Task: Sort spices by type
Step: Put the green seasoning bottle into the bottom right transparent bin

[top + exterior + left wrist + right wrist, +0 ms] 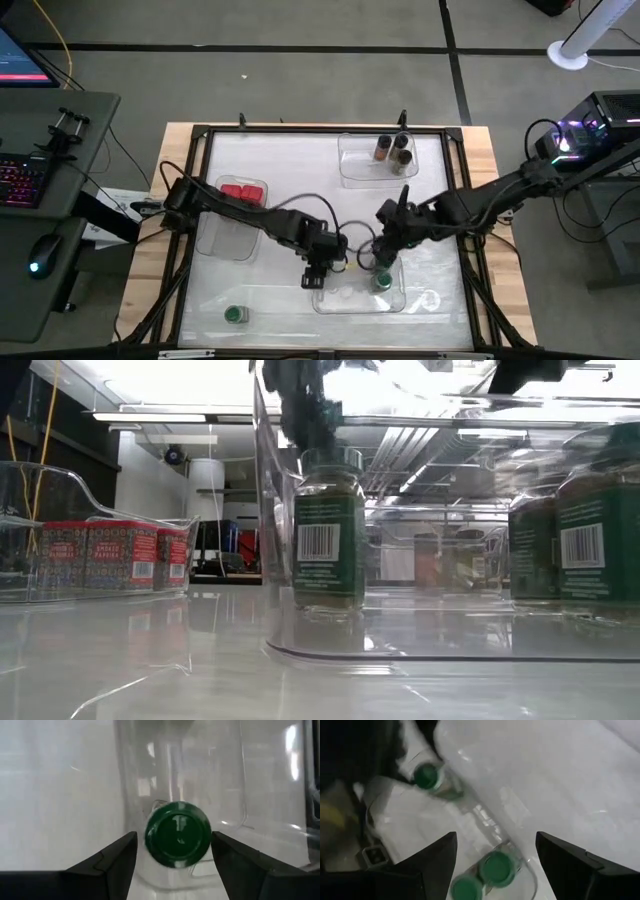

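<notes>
A green-lidded jar [177, 835] stands upright on its base in the left end of the near clear tray [400, 303]. My left gripper [174, 840] hangs open just above it, one finger on each side of the lid, and also shows in the high view [318, 276]. My right gripper [385, 262] is open over the tray's right part, above two more green-lidded jars [497, 867]. A further green-lidded jar [234, 315] stands alone near the table's near-left corner. Red boxes [243, 192] sit in the left tray. Brown jars with dark lids [393, 148] sit in the far tray.
Three clear trays sit on the white table top: left [225, 240], far [350, 170] and near. Both arms reach in close together over the near tray. A black frame [195, 140] rims the table. Bare surface lies in the middle and at near left.
</notes>
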### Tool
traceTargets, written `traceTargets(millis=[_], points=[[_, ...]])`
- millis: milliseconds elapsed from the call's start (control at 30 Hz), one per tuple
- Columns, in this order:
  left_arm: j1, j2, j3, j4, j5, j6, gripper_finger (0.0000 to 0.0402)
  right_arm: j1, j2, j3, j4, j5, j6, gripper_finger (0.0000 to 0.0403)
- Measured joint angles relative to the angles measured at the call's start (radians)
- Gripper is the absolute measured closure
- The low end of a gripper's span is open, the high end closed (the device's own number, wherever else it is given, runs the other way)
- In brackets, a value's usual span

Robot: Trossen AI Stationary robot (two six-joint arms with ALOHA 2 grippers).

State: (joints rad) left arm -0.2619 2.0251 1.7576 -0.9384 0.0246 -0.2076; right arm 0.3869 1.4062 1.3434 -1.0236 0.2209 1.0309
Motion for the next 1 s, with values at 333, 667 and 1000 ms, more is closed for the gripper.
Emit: traceTargets(millis=[333, 667, 1000], points=[[0.033, -0.164, 0.0, -0.11, -0.033, 0.08, 0.0162, 0.061, 0.04, 0.0, 0.246, -0.028, -0.134, 0.0136], [0.002, -0.316, -0.167, -0.12, -0.309, -0.08, 0.0358, 0.007, 0.271, 0.001, 0.514, 0.012, -0.389, 0.0227], [-0.08, -0.459, -0.41, 0.035, -0.418, -0.405, 0.0398, -0.014, 0.389, 0.001, 0.635, -0.01, -0.404, 0.0395]])
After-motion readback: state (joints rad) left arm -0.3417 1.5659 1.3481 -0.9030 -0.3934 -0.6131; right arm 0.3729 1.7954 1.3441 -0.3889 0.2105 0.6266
